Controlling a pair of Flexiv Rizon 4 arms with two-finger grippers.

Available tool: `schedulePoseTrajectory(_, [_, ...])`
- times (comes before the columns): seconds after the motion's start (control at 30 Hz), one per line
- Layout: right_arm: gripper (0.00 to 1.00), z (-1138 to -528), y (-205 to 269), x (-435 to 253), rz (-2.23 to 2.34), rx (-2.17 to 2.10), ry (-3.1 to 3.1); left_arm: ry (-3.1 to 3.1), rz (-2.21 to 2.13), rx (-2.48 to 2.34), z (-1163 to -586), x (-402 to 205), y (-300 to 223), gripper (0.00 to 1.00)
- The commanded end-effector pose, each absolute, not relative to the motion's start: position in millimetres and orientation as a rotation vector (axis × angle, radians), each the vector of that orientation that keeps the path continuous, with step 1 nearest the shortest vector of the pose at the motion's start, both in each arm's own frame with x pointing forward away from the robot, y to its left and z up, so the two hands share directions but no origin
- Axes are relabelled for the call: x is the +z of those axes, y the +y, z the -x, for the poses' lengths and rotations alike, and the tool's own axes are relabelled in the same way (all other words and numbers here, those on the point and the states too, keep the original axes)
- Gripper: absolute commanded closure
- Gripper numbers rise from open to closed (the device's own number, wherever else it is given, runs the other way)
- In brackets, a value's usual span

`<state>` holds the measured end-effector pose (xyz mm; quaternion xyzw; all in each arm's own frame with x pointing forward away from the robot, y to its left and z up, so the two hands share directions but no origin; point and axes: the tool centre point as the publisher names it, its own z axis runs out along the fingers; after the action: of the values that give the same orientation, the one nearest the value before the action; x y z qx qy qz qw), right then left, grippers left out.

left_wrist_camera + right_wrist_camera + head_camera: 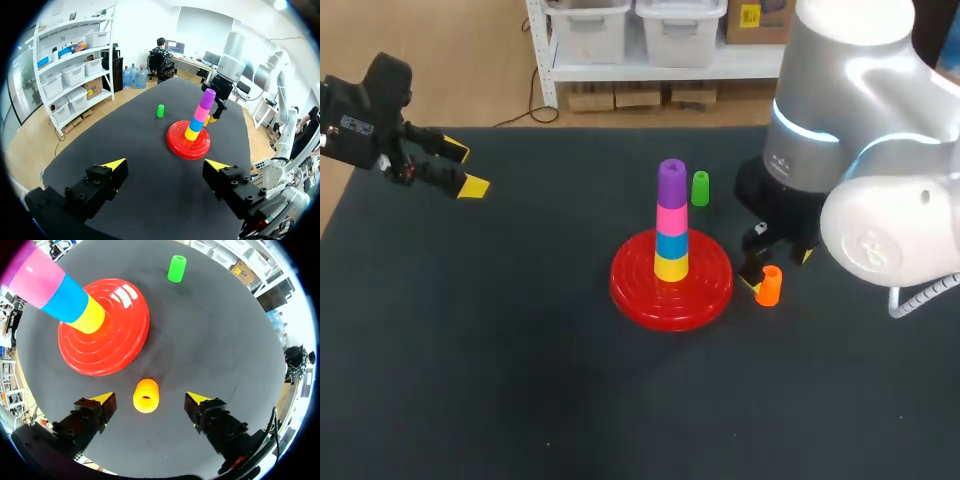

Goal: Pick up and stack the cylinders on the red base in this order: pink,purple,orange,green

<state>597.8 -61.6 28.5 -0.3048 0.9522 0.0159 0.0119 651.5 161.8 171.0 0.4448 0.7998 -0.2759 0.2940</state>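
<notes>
Currently 2 of 4 placements read as done; items follow, largest first.

1. Bench (pixel 520 380): dark surface, carries all task items.
2. Right arm (pixel 860 150): enters from the right and stands over the bench just right of the stack. Left arm (pixel 365 110): parked at the far left edge, well apart from every item.
3. Red base (pixel 628 290): approx. mid-bench. Its post carries, bottom to top, a yellow cylinder (pixel 671 266), blue cylinder (pixel 671 244), pink cylinder (pixel 671 218) and purple cylinder (pixel 671 183). Pink and purple are seated in the req. order, so steps 1–2 are judged complete.
4. Right tool (pixel 148 399): jaws spread and straddling the orange cylinder (pixel 769 285), with a gap visible on each side, so no grip yet. The orange cyl. stands on the bench just right of the base, on the near side. Step 3 looks to be at the pre-grasp stage.
5. Left tool (pixel 167 164): jaws spread wide, nothing between them.
6. Green cylinder (pixel 700 188): upright on the bench on the far side, just right of the purple top, touching nothing.

Remaining: orange onto purple, then green onto orange.
</notes>
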Motion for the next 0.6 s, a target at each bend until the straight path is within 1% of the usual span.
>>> schedulePoseTrajectory(0.03, [0.32, -594.3, -62.8, 29.2, 0.953, 0.058, 2.967, 2.124, -1.186, -0.738, -652.3, 169.9, 162.6, 0.0])
schedulePoseTrajectory(0.1, [0.4, -593.5, -62.6, 28.0, 0.956, 0.056, 2.97, 2.124, -1.186, -0.738, -652.3, 169.9, 162.6, 0.0])
schedulePoseTrajectory(0.17, [0.46, -592.8, -62.5, 26.6, 0.957, 0.052, 2.975, 2.124, -1.186, -0.738, -652.3, 169.9, 162.6, 0.0])
schedulePoseTrajectory(0.27, [0.51, -592.1, -61.0, 24.5, 0.96, 0.051, 2.978, 2.124, -1.186, -0.738, -652.3, 169.9, 162.6, 0.0])
schedulePoseTrajectory(0.43, [0.58, -593.3, -55.2, 24.6, 0.968, 0.06, 2.973, 2.124, -1.186, -0.738, -652.3, 169.9, 162.6, 0.0])
schedulePoseTrajectory(0.6, [0.59, -594.9, -53.1, 25.1, 0.976, 0.061, 2.966, 2.124, -1.186, -0.738, -652.3, 169.9, 162.6, 0.0])
